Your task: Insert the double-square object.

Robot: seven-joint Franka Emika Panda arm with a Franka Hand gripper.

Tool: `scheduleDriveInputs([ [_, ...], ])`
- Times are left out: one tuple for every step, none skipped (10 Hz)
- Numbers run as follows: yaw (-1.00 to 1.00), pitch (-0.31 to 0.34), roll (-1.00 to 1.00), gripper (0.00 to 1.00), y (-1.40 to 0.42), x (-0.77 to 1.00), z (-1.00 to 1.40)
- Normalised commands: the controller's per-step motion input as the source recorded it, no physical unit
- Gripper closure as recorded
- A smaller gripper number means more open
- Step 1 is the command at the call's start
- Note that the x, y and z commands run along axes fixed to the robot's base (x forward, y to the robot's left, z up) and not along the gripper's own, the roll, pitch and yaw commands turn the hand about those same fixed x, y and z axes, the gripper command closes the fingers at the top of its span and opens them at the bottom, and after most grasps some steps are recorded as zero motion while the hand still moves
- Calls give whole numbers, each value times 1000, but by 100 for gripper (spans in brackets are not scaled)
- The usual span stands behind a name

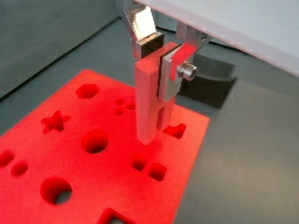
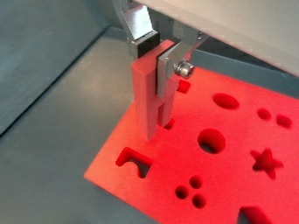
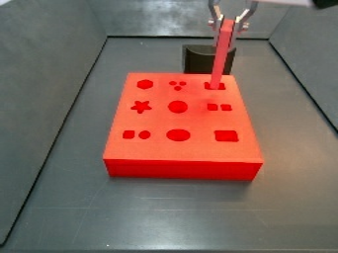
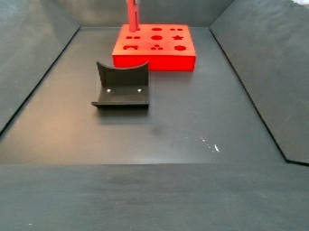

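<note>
My gripper (image 1: 160, 59) is shut on the upper end of the double-square object (image 1: 149, 96), a long, slim red peg that hangs upright. The grip shows in both wrist views (image 2: 158, 57). The peg's two-pronged lower end (image 2: 149, 131) is just above the flat red board (image 1: 117, 179), near its back right holes. I cannot tell whether it touches. In a side view the peg (image 3: 223, 54) stands over the board's (image 3: 179, 168) back right part, beside a hole made of two small squares (image 3: 218, 106). The peg (image 4: 133, 13) also shows far off over the board (image 4: 154, 61).
A dark grey curved block (image 4: 121, 86) stands on the floor beside the board, behind the peg in a side view (image 3: 201, 54) and in a wrist view (image 1: 212, 87). Sloping grey walls enclose the floor on all sides.
</note>
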Motion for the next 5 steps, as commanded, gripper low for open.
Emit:
scheduleDriveInputs([
  [-991, 64, -123, 100, -17, 14, -37],
  [-989, 16, -130, 100, -43, 6, 0],
  [-986, 19, -131, 100, -43, 6, 0],
  [-977, 23, -134, 100, -51, 6, 0],
  [-980, 17, -133, 100, -49, 6, 0],
])
